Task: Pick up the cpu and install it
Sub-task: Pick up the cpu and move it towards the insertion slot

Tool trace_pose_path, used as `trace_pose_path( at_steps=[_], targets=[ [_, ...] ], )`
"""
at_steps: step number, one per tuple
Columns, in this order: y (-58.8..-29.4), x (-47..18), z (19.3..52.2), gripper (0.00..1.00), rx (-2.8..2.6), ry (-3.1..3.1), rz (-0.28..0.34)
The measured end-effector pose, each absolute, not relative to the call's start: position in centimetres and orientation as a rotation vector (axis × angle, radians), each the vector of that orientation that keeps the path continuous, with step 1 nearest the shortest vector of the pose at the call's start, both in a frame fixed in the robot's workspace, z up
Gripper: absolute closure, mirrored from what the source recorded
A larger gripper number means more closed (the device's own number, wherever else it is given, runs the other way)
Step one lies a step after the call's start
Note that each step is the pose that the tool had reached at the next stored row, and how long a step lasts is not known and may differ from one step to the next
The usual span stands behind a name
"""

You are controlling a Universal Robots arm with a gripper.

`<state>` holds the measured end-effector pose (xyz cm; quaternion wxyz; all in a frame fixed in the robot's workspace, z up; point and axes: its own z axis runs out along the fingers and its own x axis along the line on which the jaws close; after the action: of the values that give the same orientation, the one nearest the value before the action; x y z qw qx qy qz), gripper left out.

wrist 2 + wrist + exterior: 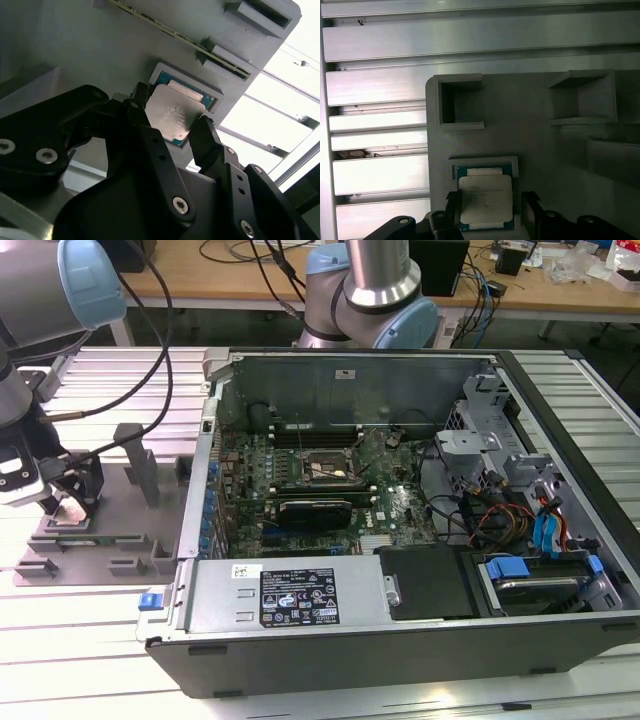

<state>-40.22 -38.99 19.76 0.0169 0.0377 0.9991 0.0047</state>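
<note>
Black fingers [150, 145] of the end effector [171, 116] sat closest to the lens in the second wrist view. They were spread to a narrow span, one on each side of the cpu [172, 107]. The cpu lay flat, silver plate up, in a shallow square recess of a grey fixture plate [75, 45], with its green rim showing around the metal top.

In the first wrist view the end effector [490, 212] straddled the same cpu [485, 199]. A thin gap seemed to show between one fingertip and the chip's edge, though contact on the other side could not be judged. The cpu rested in its recess, not lifted. Two box-shaped pockets [460, 102] stood on the fixture plate [540, 165] beyond the chip.

In the exterior view the end effector [68, 502] hung low over the fixture plate [110, 535] at the exterior view's left, on the ribbed aluminium bench [120, 375]. Well apart, toward the exterior view's right, an opened computer case [570, 430] lay on its side on the same bench. Inside it the motherboard [400, 508] faced up, with the dark square socket frame [325, 468] near its middle. A long black card [315, 510] lay just on the near side of the socket. A grey power supply [290, 592] sat along the case's near wall.
</note>
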Motion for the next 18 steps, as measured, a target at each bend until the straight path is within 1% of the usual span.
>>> trace_pose_path(
  at_steps=[18],
  targets=[
    [-38.99, -40.17, 19.39, 0.4, 0.116, 3.117, 0.02]
  ],
)
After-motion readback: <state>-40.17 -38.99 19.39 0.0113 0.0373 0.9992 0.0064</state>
